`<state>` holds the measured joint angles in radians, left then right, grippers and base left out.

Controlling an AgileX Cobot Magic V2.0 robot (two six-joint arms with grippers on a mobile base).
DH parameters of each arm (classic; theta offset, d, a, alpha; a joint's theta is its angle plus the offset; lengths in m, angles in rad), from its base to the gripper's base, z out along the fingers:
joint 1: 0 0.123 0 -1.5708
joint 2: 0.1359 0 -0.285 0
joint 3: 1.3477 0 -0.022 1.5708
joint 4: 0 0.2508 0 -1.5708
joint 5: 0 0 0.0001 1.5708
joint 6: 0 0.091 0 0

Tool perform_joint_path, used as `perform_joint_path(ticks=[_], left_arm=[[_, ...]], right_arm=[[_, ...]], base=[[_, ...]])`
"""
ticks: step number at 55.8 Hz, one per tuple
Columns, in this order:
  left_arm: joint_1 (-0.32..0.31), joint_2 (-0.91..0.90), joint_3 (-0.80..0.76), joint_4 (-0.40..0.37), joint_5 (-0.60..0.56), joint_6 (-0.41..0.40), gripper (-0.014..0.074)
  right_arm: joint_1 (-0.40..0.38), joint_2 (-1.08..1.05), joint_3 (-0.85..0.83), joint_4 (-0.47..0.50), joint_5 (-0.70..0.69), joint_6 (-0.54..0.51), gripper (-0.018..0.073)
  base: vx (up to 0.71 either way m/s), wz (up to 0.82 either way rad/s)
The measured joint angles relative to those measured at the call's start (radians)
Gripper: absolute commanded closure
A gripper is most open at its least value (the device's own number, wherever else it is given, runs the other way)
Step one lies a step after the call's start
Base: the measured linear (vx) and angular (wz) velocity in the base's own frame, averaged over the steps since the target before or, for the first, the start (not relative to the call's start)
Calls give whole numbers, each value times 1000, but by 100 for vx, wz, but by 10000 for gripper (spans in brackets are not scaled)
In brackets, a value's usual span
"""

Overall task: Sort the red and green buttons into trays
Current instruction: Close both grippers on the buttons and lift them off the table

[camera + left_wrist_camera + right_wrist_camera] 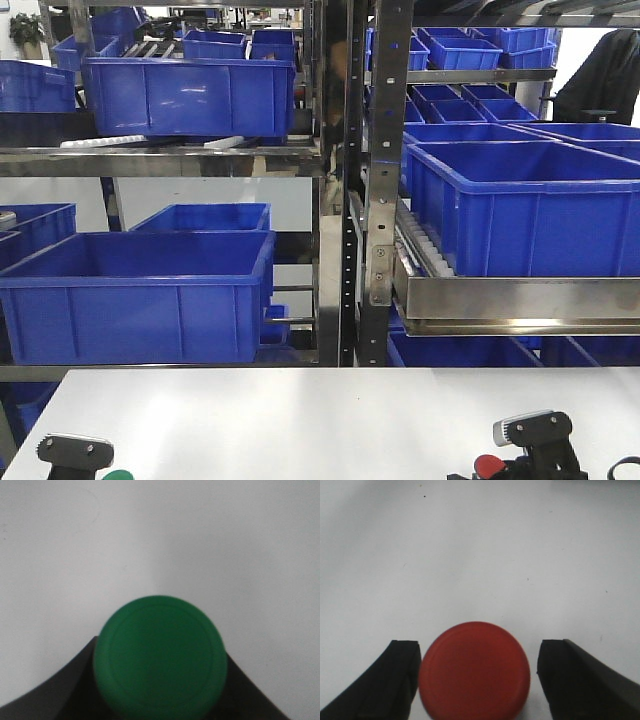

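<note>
Left wrist view: green push button, smooth round plastic cap, fills the lower middle of the frame. Left claw: black fingers run in under the cap from both lower corners. This reads as clenched on the body below the cap, though the contact itself is hidden.

Right wrist view: red push button, same smooth round plastic cap, lower middle of the frame. Right claw is released. The frame-left finger sits just at the cap's edge; the frame-right finger stands apart, with white showing between. It straddles the button without gripping.

Handling (judged): both buttons light, rigid, not fragile. The glossy rounded cap looks slippery and could pop out of a pinch. Better to take hold lower, on the body beneath the cap, with fingers on opposite sides. That body is hidden under both caps here.

Front view: the caps show at the bottom edge, green lower left, red lower right, well apart, over the matte white tabletop. Cannot tell whether the green one is lifted clear. No trays in any view.

Beyond: steel shelving carrying deep blue plastic crates.
</note>
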<state>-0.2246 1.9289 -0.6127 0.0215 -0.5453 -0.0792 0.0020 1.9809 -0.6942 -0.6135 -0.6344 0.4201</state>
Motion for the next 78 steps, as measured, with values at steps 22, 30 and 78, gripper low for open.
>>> perform_joint_path(ticks=[22,30,78], left_arm=[[0,0,0,0,-1,1,576],[0,0,0,0,-8,2,576],[0,-498,0,4,182,2,576]], right_arm=[[0,30,-1,1,-71,0,433],[0,32,-1,1,-74,0,559],[0,-510,1,-280,-4,262,562]], base=[[0,0],[0,0],[0,0]])
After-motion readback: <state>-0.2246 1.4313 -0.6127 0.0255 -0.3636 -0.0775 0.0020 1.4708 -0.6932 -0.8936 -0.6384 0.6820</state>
